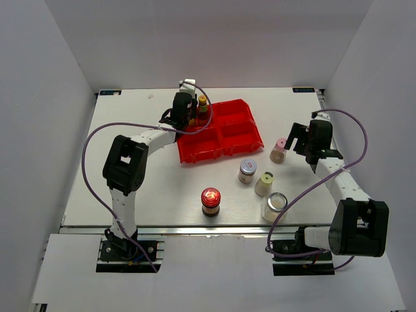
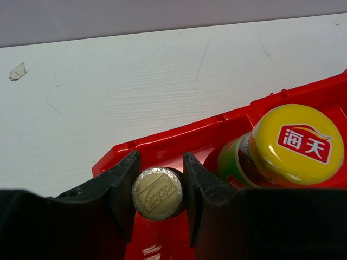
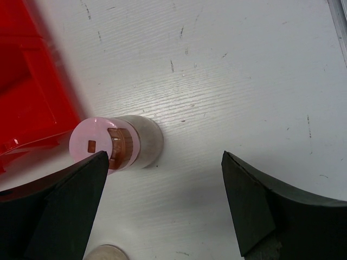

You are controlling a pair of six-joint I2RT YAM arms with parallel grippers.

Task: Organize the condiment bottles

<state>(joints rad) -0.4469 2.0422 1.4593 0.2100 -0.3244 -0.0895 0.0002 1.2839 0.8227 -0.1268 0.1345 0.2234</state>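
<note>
White tabletop (image 1: 130, 175) and white walls fill the overhead view, with the red tray (image 1: 224, 151) toward the far side. The left arm (image 1: 153, 138) reaches into the tray's far-left compartment, where the yellow-capped bottle (image 1: 203, 101) shows beside the wrist. Just right of the tray stands the pink-capped shaker (image 1: 279, 150). Nearer than the tray stand a silver-lidded jar (image 1: 247, 171), a cream-capped shaker (image 1: 264, 184), a second silver-lidded jar (image 1: 274, 206) and the red-lidded jar (image 1: 210, 201).

From the left wrist, the left gripper (image 2: 160, 165) is clamped on the gold-capped bottle (image 2: 158, 193). Both fingers touch its cap, inside the tray and just beside the yellow-capped bottle. The step looks like setting this bottle down. Its base is hidden, so the grip should loosen only once the bottle rests on the tray floor. A straight lift afterwards would keep the fingers off the neighbour.

From the right wrist, the right gripper (image 3: 162, 162) is spread wide and empty. The pink-capped shaker sits off the tray's corner, close to the tray-side finger rather than centred. Shifting toward the tray before closing would likely avoid tipping it.
</note>
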